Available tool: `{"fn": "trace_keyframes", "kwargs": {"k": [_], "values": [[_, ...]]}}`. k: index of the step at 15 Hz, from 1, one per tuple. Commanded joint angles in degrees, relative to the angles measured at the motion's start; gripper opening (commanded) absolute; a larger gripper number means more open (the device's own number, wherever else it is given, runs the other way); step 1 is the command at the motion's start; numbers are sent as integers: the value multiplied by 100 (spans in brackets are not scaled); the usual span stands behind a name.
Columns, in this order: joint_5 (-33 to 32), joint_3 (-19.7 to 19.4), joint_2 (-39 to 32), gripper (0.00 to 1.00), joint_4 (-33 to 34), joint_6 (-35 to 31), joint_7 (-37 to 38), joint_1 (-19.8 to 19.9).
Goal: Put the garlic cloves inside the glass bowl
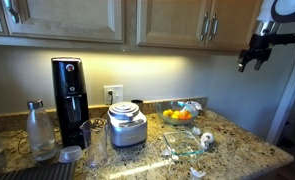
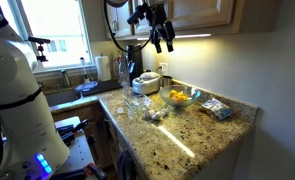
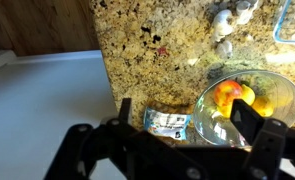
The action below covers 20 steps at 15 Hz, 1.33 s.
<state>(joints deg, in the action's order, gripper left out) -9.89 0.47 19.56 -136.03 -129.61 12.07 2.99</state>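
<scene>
- Spread, empty end effector (image 1: 253,58) hangs high over the bench (image 1: 239,147), well apart from the glass bowl (image 1: 182,143).
- Garlic cloves (image 3: 223,21) lie on the bench just beside the glass bowl, far below the end effector.

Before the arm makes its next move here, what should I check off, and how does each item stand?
1. Hand open: ok, jaws spread wide.
2. Hand empty: ok, nothing between the jaws.
3. Garlic cloves located: ok, lying on the granite counter, outside any bowl.
4. Hand lined up over the cloves: not ok; it hangs high, nearer the fruit bowl.
5. Glass bowl free to receive: partly; it already holds some fruit.
</scene>
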Motion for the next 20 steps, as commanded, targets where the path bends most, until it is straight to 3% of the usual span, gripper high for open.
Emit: {"fn": "trace_keyframes", "kwargs": {"k": [1,12,15,20], "values": [[-73,101,-296,100,-241,-291,307,89],[12,72,-649,100,-109,-91,166,-3],[88,77,-847,100,-280,-537,164,-46],[115,73,-1812,100,-359,-1577,359,-101]]}}
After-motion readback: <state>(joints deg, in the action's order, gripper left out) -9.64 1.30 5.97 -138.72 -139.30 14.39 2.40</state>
